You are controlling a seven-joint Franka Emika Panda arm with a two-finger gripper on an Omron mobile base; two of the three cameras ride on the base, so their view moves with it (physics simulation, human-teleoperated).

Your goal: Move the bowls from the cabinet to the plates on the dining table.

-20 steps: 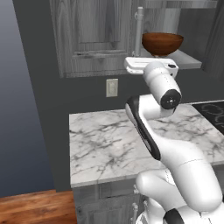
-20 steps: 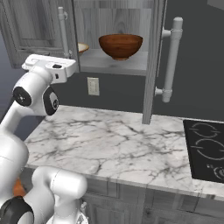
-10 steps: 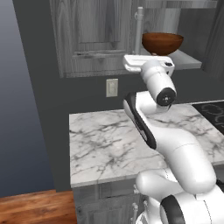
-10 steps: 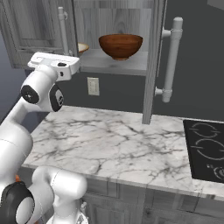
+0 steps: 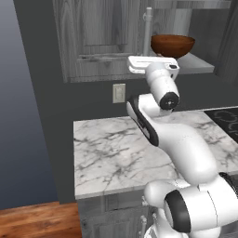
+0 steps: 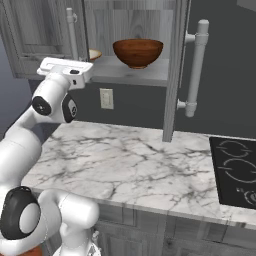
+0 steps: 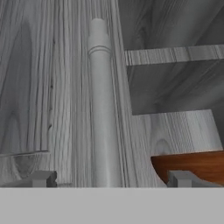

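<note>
Gripper (image 7: 111, 178) jaws stand fully apart and hold nothing; in the hand view we see the two grey fingertips (image 7: 41, 178) at the bottom edge, one on each side of a long pale bar handle (image 7: 104, 118) that runs up the centre of the frame. Behind the handle lies the grey woodgrain of the cabinet (image 7: 52, 78), and at the lower right of the same frame a curved edge of the reddish-brown bowl (image 7: 192, 164) shows, resting on the cabinet shelf (image 7: 175, 127).

In the left base view we find the white hand raised to shelf height at upper centre, just below and left of the reddish-brown bowl (image 5: 172, 45), which sits on the open shelf (image 5: 197, 65) at the upper right. In the right base view the same bowl (image 6: 138, 52) stands at upper centre on the shelf (image 6: 130, 74); a second, beige bowl (image 6: 94, 53) peeks out just to its left (partly hidden behind the left door's edge). An open cabinet door (image 6: 176, 65) with its own bar handle (image 6: 196, 67) hangs at the right of the bowl.

Below the cabinet we note a marble worktop (image 6: 125, 165) with grey veins, a black stove (image 6: 235, 172) at its right edge, and a wall outlet (image 6: 106, 98) on the dark wall.
</note>
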